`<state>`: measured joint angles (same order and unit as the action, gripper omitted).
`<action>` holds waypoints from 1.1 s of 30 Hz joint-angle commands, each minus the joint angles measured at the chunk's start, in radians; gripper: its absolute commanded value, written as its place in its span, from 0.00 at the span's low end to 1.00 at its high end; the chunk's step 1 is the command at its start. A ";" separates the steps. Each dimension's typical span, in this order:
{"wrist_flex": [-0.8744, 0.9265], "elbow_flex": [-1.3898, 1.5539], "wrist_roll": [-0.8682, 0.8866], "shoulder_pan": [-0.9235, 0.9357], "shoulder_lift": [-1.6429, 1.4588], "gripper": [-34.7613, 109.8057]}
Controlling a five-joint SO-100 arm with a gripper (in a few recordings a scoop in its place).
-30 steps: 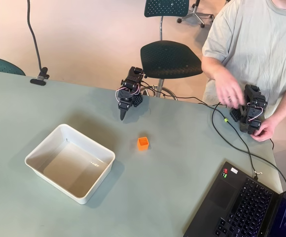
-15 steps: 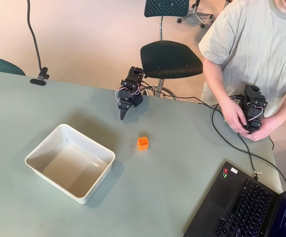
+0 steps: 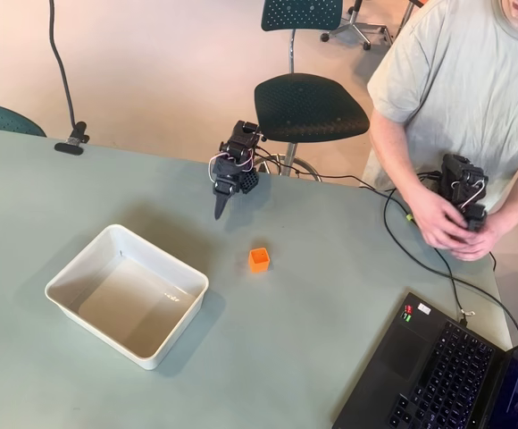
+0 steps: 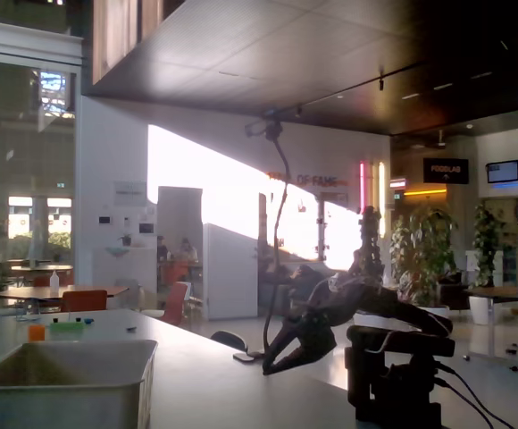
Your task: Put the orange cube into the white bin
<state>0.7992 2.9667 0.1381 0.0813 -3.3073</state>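
Note:
The orange cube (image 3: pixel 258 259) sits on the grey-green table, to the right of the white bin (image 3: pixel 79 264), which stands empty at the left. My black gripper (image 3: pixel 218 213) hangs near the table's far edge, up and to the left of the cube and well apart from it. Its fingers form one closed point with nothing held. From the side, the fixed view shows the gripper (image 4: pixel 271 363) as a dark beak angled down over the table, with the bin's rim (image 4: pixel 62 344) at the lower left.
An open laptop (image 3: pixel 438 366) fills the table's lower right corner, and a black cable (image 3: pixel 402 237) runs to it. A person sits at the upper right. A lamp clamp (image 3: pixel 74 138) grips the far edge, and a chair (image 3: pixel 308 105) stands behind the arm.
My gripper tip has swung slightly to the left. The cube and bin have not moved. The person's hands have shifted.

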 commanded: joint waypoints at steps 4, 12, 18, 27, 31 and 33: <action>-0.049 -0.140 0.005 -0.008 -0.046 0.22; -0.034 -0.325 0.008 -0.061 -0.040 0.22; -0.029 -0.552 0.008 -0.209 0.273 0.22; 0.333 -1.005 0.008 -0.407 1.068 0.22; 0.486 -1.144 0.008 -0.456 1.302 0.22; 0.511 -1.180 0.008 -0.482 1.374 0.22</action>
<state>1.2671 1.8607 0.1411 -0.3712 -2.0264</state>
